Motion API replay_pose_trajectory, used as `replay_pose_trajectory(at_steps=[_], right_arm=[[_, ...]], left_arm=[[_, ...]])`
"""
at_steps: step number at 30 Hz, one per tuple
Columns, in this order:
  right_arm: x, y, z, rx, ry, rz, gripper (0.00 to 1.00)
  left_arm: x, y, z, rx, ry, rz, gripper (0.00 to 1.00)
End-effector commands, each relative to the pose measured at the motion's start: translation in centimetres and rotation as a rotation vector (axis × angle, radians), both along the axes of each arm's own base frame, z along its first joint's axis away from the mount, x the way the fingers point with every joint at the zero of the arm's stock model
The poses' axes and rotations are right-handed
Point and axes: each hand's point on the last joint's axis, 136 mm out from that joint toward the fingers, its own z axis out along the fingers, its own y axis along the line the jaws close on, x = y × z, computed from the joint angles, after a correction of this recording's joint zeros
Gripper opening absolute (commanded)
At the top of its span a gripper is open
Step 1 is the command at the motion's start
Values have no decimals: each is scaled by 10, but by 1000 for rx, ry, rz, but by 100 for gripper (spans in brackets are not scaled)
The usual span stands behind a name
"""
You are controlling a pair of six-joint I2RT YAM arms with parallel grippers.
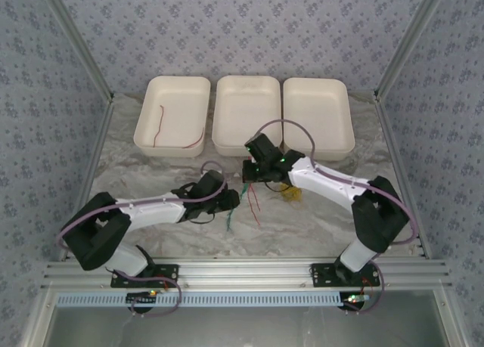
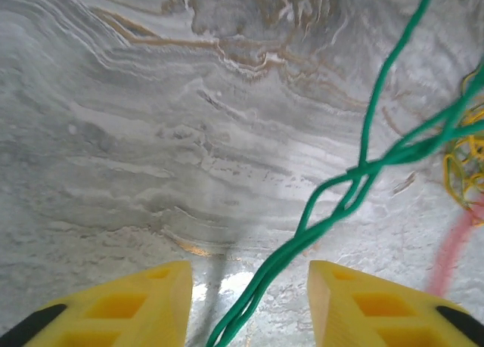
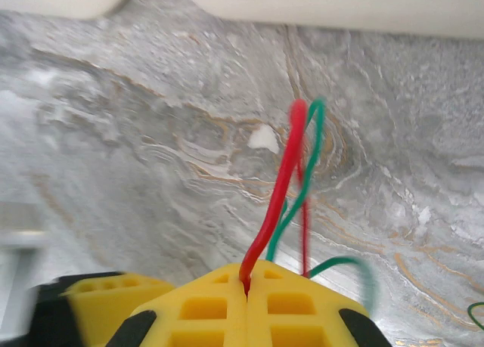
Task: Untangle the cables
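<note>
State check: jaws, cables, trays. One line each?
left gripper, jaws open, green cable loose between them
right gripper, jaws shut on red cable
green cable, strands twisted together
yellow cable, bunched on the table
second red cable, lying in left tray

I'm looking at a grey marbled tabletop (image 1: 151, 173) with tan veins running through it. Three white trays sit directly on it in a row along the far edge, the left tray (image 1: 178, 97), the middle tray (image 1: 246, 105) and the right tray (image 1: 318, 109), each just beside its neighbour. Near the middle of the surface I can make out a small yellow tangle (image 1: 291, 196) lying on the marble, with green strands (image 1: 229, 220) and a red strand (image 1: 253, 207) trailing just to its left, though I cannot tell how much of their length actually rests on it.
</note>
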Motion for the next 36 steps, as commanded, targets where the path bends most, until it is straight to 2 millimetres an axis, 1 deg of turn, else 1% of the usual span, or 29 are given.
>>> replay_pose_trajectory(at_steps=[1, 3, 5, 8, 9, 11, 12, 15, 16, 18, 19, 20, 23, 25, 29, 31, 34, 36], right_arm=[[-14, -5, 1, 53, 79, 86, 0], [-15, -6, 5, 96, 101, 106, 0], [-15, -10, 7, 120, 116, 107, 0], [-12, -17, 2, 157, 152, 92, 0], [-11, -19, 0, 166, 159, 86, 0], [-9, -23, -4, 179, 170, 71, 0], [-8, -25, -4, 186, 171, 65, 0], [-5, -31, -1, 213, 167, 43, 0], [-5, -33, 1, 218, 168, 39, 0], [-5, -37, 5, 225, 171, 29, 0], [-5, -40, 8, 232, 171, 26, 0], [-6, -43, 12, 238, 171, 21, 0], [-9, -59, 22, 242, 155, -4, 0], [-10, -71, 29, 250, 137, -29, 0], [-14, -100, 42, 282, 101, -86, 0], [-15, -112, 48, 291, 85, -112, 0], [-13, -126, 56, 308, 60, -143, 0], [-11, -131, 62, 321, 48, -154, 0]], left_arm=[[11, -26, 14, -34, -48, -55, 49], [15, -31, 14, -39, -66, -63, 55], [19, -34, 12, -5, -89, -76, 63], [21, -40, 6, 70, -105, -117, 65], [21, -42, 4, 87, -110, -127, 63], [22, -47, -2, 115, -112, -146, 51], [23, -47, -5, 137, -109, -146, 48], [27, -39, -18, 241, -100, -125, 42], [28, -35, -21, 276, -102, -114, 38], [31, -28, -27, 335, -101, -95, 26], [32, -25, -30, 364, -97, -88, 15], [33, -20, -35, 398, -91, -81, 0], [33, -8, -44, 471, -76, -66, 0], [33, 2, -43, 503, -84, -43, 0], [37, 26, -28, 548, -122, 7, 0], [38, 30, -21, 525, -136, 3, 0], [41, 38, -8, 514, -156, 6, 0], [43, 47, -1, 517, -160, 17, 0]])
